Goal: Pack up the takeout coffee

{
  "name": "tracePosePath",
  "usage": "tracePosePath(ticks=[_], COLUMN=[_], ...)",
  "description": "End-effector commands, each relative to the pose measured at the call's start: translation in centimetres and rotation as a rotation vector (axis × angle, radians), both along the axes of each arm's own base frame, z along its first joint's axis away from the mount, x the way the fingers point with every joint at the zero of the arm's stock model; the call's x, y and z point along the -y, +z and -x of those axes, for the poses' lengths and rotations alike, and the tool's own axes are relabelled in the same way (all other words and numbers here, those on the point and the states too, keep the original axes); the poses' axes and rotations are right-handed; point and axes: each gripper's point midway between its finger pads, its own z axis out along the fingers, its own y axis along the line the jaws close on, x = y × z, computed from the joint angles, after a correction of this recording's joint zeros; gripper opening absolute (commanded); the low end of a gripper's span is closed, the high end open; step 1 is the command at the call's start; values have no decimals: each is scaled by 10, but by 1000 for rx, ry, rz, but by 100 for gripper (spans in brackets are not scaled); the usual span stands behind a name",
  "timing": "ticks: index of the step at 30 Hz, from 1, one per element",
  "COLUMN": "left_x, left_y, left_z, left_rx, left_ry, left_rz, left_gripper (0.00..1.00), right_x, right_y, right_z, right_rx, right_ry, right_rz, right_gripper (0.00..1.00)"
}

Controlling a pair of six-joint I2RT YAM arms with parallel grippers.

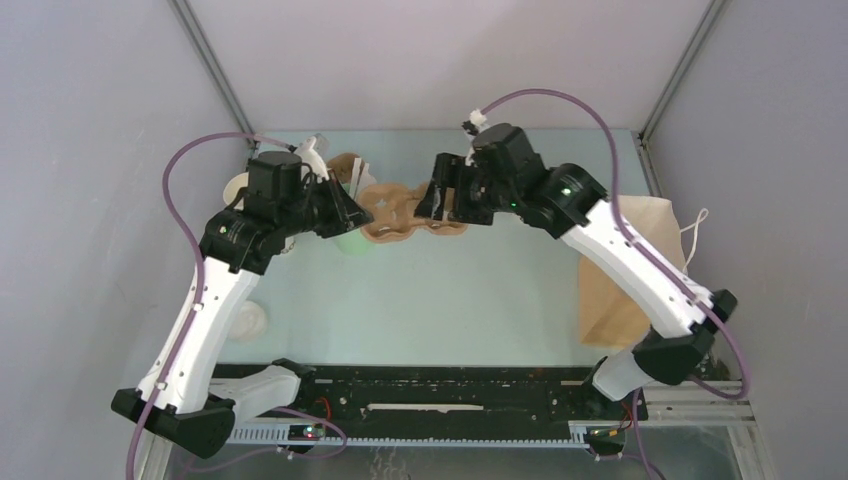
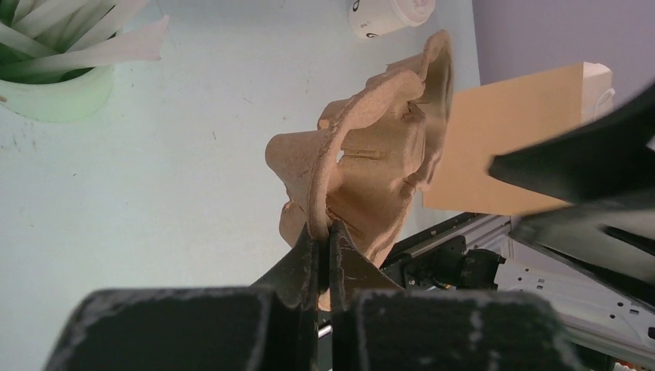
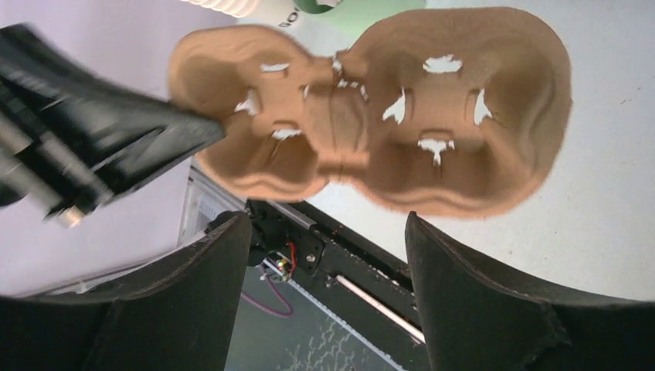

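A brown pulp cup carrier (image 1: 395,215) hangs above the table's back middle. My left gripper (image 1: 358,215) is shut on its left rim; in the left wrist view the fingers (image 2: 324,232) pinch the carrier's edge (image 2: 378,154). My right gripper (image 1: 445,205) stands open at the carrier's right end. In the right wrist view the carrier (image 3: 432,116) lies just beyond the gripper (image 3: 328,220), not between its fingers. The takeout coffee (image 1: 245,320), a small white lidded cup, stands on the table by the left arm, also seen in the left wrist view (image 2: 384,15).
A pale green cup of white sticks (image 1: 352,240) stands under the left gripper (image 2: 54,85). A brown paper bag (image 1: 640,270) stands at the right under the right arm. White cups (image 1: 238,187) stand at the back left. The black rail (image 1: 430,390) runs along the near edge.
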Motion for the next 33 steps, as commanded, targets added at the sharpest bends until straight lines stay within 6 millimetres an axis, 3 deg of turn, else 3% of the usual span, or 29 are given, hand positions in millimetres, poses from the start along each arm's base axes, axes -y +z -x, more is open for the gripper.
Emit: tracePosePath(ticks=[1,8,12,18,23,29,33], left_x=[3,8,10,12,12,11,11], left_y=[12,10,9,8,8,8,6], left_z=[-3,2,3,4,4,5,5], left_rx=[66,57,54,49,49,45,42], left_ry=[-17,-42,-55,-63,-64,-63,-60], left_rz=[-1,-5,-8,-13,-13,-15,-21], left_gripper=[0,0,0,0,0,0,0], right_x=[-24,-42,-36,-30,-31,-33,-33], right_y=[-15,-27,-31,-32,-34,-36,-36], right_z=[-18,-24,-31,-34,-34,-36,-37], right_rx=[-18,-30,-11,8,12,15,27], right_ry=[-26,-6,-45,-81,-77,-75,-73], right_rz=[28,56,100,150,160,171,189], right_gripper=[82,78,74,75,65,63,56])
